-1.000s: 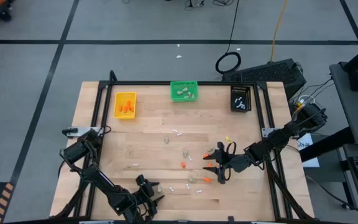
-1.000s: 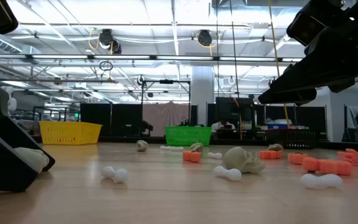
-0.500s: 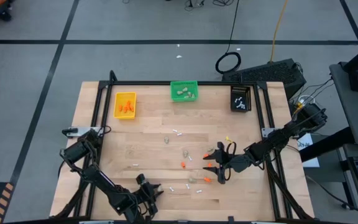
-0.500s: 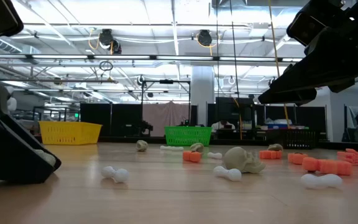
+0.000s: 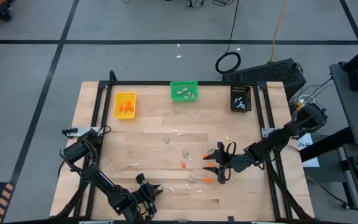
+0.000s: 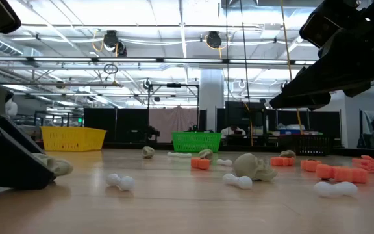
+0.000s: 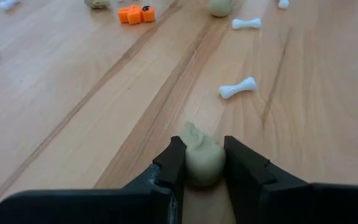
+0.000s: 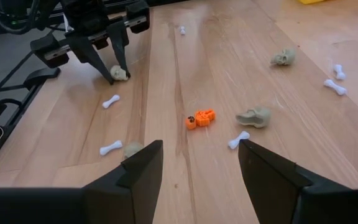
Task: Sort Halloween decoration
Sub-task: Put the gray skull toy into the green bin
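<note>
The left gripper (image 7: 204,163) has its two fingers pressed against the sides of a beige lump (image 7: 202,159), down at the tabletop (image 5: 148,146) near its front edge, left of the middle. The lump is rounded and sits right at the fingertips, so my worry is that it squirts forward out of the pinch as the arm lifts, or rolls away if the squeeze is off-centre. The fingertips also look to be touching the wood; any downward push while closing could scrape the surface or jam the grip. A white stick (image 7: 237,88) lies just ahead of the gripper and could be knocked if the arm swings low.

The left arm reaches in low from the front-left corner, wrist angled shallowly down so the fingers meet the lump at a slant.

The right gripper (image 8: 197,163) hangs with fingers apart and nothing between them, above the scatter toward the right edge: an orange bit (image 8: 200,117), another lump (image 8: 254,116) and more sticks. Its arm stretches in from the right side and waits.

At the far edge stand the yellow bin (image 5: 125,104), green bin (image 5: 184,91) and black bin (image 5: 240,98).
</note>
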You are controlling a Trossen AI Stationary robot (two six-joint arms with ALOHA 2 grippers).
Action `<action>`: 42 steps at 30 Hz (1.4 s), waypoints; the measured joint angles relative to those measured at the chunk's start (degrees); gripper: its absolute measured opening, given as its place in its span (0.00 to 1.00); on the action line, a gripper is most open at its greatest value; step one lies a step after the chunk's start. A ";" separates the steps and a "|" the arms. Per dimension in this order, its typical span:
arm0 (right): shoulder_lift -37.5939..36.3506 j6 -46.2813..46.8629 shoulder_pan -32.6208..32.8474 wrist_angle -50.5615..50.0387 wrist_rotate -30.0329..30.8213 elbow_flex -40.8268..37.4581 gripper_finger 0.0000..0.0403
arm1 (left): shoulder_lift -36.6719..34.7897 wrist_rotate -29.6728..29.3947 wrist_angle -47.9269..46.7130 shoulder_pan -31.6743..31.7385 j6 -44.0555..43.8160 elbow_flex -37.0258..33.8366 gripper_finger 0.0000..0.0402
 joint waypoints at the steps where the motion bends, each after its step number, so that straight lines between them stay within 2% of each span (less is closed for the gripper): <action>1: 0.00 0.01 0.00 -0.05 0.01 0.00 0.49 | 0.00 -0.09 -0.03 -0.02 0.00 -0.02 0.21; 5: 0.00 0.01 0.00 -0.18 0.00 0.00 0.49 | 0.00 -0.96 -0.08 -0.04 0.00 -0.02 0.21; 13: 0.00 0.03 0.00 -0.22 0.00 0.00 0.49 | -0.15 -7.19 -0.51 0.20 1.96 -0.13 0.21; 21: 0.00 -0.01 0.00 -0.22 0.00 0.00 0.49 | -4.32 -9.24 0.20 2.59 10.32 0.01 0.21; 34: 0.00 -0.11 -0.01 -0.24 0.00 0.00 0.49 | -15.17 -13.01 2.26 6.50 39.55 0.09 0.21; 42: 0.00 -0.12 0.00 -0.25 0.00 0.00 0.49 | -17.37 -12.99 9.89 7.98 67.24 0.11 0.21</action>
